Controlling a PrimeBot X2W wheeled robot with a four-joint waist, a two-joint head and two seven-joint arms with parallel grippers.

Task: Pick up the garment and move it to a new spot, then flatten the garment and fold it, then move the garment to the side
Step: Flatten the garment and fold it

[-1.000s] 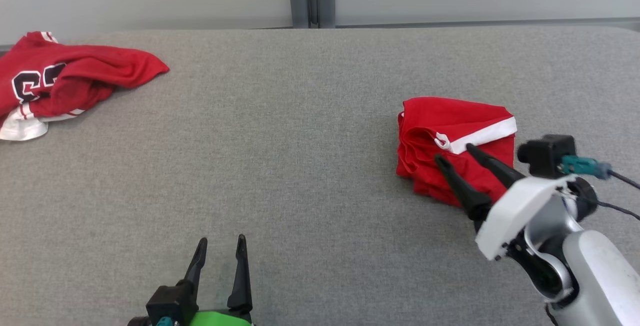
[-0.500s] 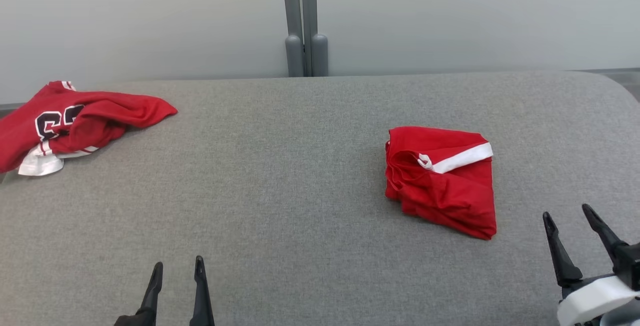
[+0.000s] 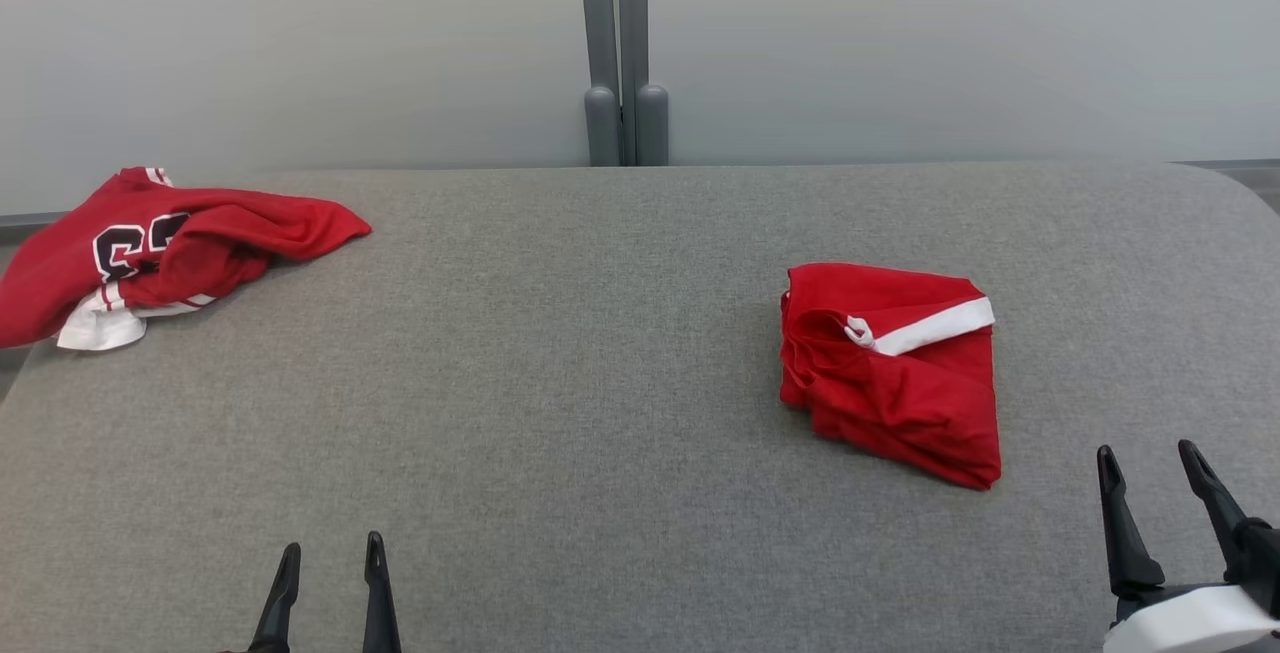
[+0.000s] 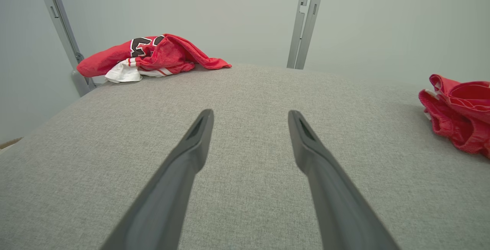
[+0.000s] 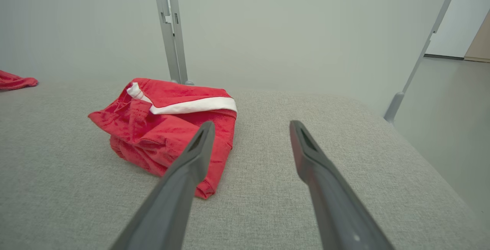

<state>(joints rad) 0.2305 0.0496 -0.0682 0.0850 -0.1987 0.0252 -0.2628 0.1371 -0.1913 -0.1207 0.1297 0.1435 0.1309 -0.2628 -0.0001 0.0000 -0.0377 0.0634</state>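
A folded red garment (image 3: 890, 373) with a white band lies on the right half of the grey table (image 3: 600, 383); it also appears in the right wrist view (image 5: 160, 127) and at the right edge of the left wrist view (image 4: 459, 116). My right gripper (image 3: 1146, 453) is open at the lower right, apart from the garment and nearer to me, nothing between its fingers (image 5: 251, 124). The left gripper (image 3: 332, 548) is open at the lower left over bare table (image 4: 250, 114), also empty.
A crumpled red jersey (image 3: 170, 253) with dark numerals and white trim lies at the table's far left corner (image 4: 153, 54). A grey post (image 3: 622, 63) stands against the pale wall behind. The table's rounded right edge (image 5: 402, 142) drops to floor.
The head camera has tilted up. My right gripper, which hovered over the folded garment, has drawn back toward me and to the right, clear of it. The left gripper sits lower in view.
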